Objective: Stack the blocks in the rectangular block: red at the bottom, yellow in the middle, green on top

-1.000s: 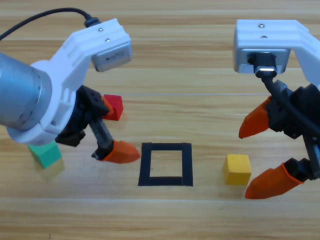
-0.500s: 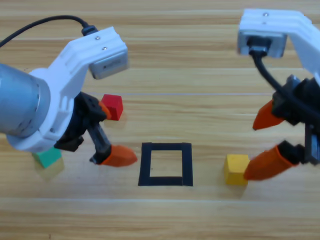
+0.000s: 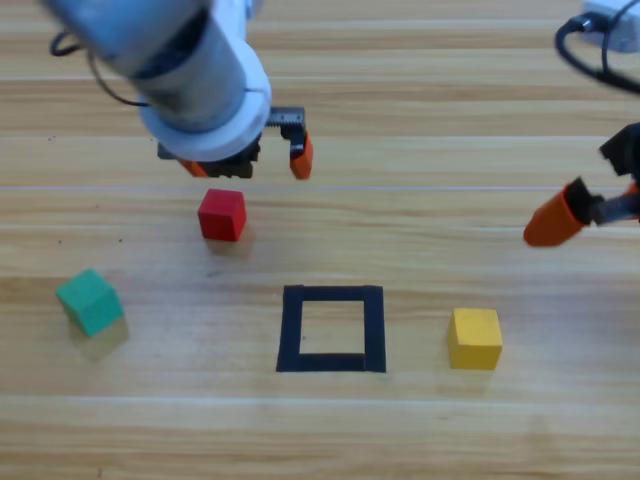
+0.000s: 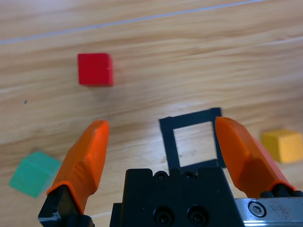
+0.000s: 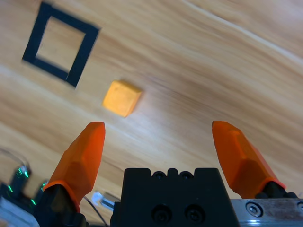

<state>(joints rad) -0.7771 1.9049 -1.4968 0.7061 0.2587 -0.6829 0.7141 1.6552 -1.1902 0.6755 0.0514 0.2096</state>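
Observation:
The red cube (image 3: pixel 221 214) (image 4: pixel 95 69) lies left of centre on the table. My left gripper (image 3: pixel 245 162) (image 4: pixel 161 124) hangs open just behind it, toward the picture's top, with nothing between its jaws. At the far left lies the green cube (image 3: pixel 90 301) (image 4: pixel 33 173). The black tape rectangle (image 3: pixel 292 328) (image 4: pixel 166 142) (image 5: pixel 34 32) in the middle holds only bare wood. Just right of it rests the yellow cube (image 3: pixel 474 338) (image 4: pixel 283 144) (image 5: pixel 122 98). My right gripper (image 3: pixel 595 205) (image 5: pixel 157 125) is open at the right edge, up and away from the yellow cube.
The wooden table (image 3: pixel 400 440) carries only the three cubes and the tape outline. The left arm's thick grey body (image 3: pixel 195 70) fills the upper left of the high view. A black cable (image 3: pixel 590 60) hangs at the top right.
The left arm has swung from the table's left up to the top, so its gripper now hangs behind the red cube. The right gripper has pulled back from the yellow cube to the right edge.

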